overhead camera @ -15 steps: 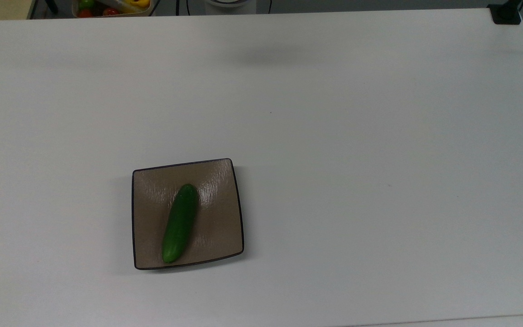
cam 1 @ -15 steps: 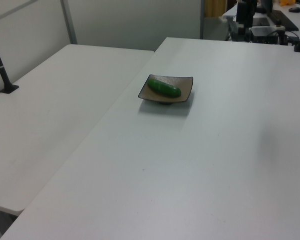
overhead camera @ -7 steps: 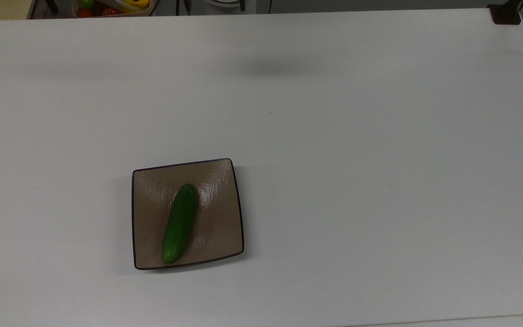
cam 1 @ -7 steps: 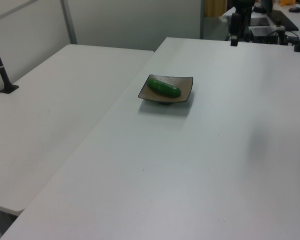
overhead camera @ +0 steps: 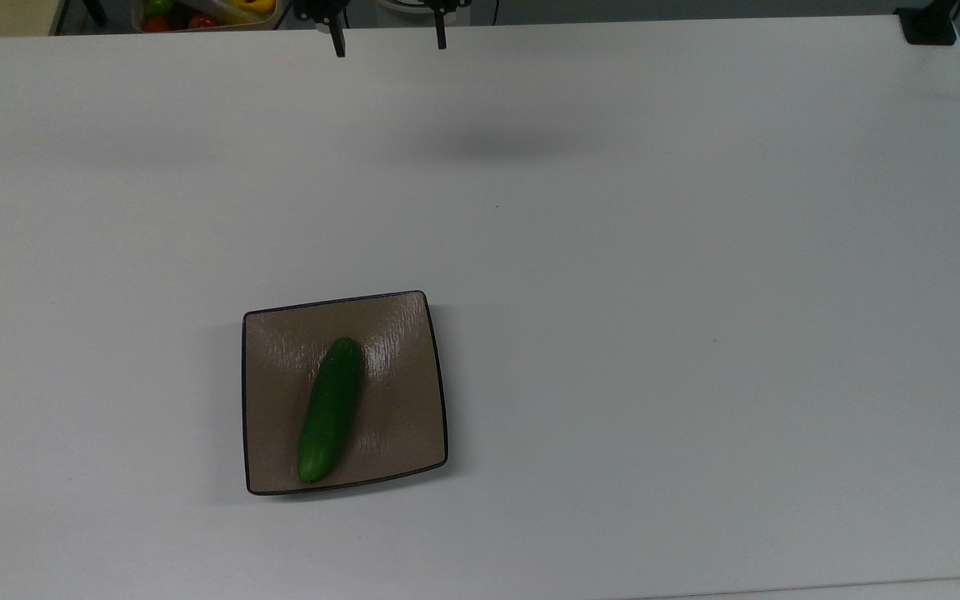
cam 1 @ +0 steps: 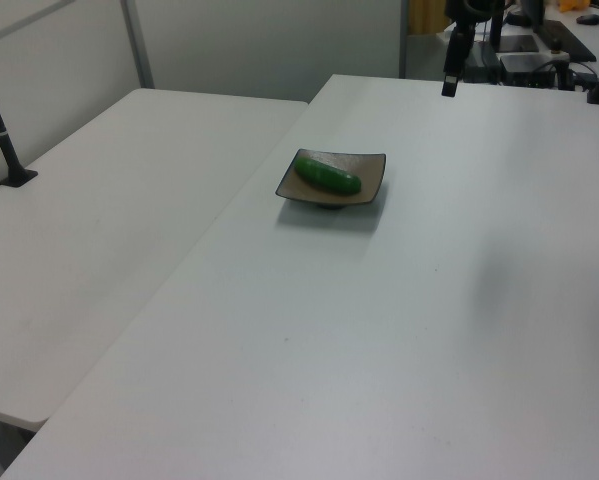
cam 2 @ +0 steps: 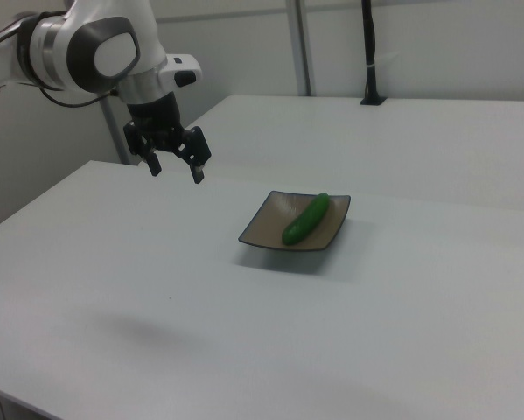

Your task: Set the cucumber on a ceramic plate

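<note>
We've got the cucumber (overhead camera: 330,409) lying flat on the ceramic plate (overhead camera: 401,417), roughly diagonal across it, w/ the plate on the white table (overhead camera: 697,292) toward the top view's lower left. Gripper (cam 2: 175,169) hangs in the air above the table, well apart from the plate, fingers (overhead camera: 337,42) spread wide w/ nothing btwn them. In the top view it pokes in at the top edge. Bin of colorful toy veg (overhead camera: 201,12) sits behind the table.
</note>
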`<state>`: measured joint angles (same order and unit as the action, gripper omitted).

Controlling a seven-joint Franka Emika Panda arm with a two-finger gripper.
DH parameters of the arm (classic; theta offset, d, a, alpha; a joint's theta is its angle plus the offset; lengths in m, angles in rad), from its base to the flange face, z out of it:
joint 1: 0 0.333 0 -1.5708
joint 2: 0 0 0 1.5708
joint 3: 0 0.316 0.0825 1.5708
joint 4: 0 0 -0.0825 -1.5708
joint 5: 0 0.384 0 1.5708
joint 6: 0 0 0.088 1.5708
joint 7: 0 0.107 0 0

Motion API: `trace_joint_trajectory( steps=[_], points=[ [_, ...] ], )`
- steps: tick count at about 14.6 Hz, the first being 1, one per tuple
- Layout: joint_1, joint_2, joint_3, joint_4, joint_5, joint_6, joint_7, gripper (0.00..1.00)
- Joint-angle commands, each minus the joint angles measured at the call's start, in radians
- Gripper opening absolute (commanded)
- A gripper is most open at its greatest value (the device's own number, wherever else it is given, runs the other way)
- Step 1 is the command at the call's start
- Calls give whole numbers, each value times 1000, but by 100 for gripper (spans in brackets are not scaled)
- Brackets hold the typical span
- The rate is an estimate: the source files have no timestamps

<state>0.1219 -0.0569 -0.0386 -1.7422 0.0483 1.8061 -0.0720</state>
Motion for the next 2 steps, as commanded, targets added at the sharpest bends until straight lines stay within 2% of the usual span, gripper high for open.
trace_joint_trajectory(
  steps=[1,2],
  points=[
    [7,-6,-9,-13,-8,26,-23,100],
    [5,-6,-9,-11,-8,26,-23,100]
  ],
)
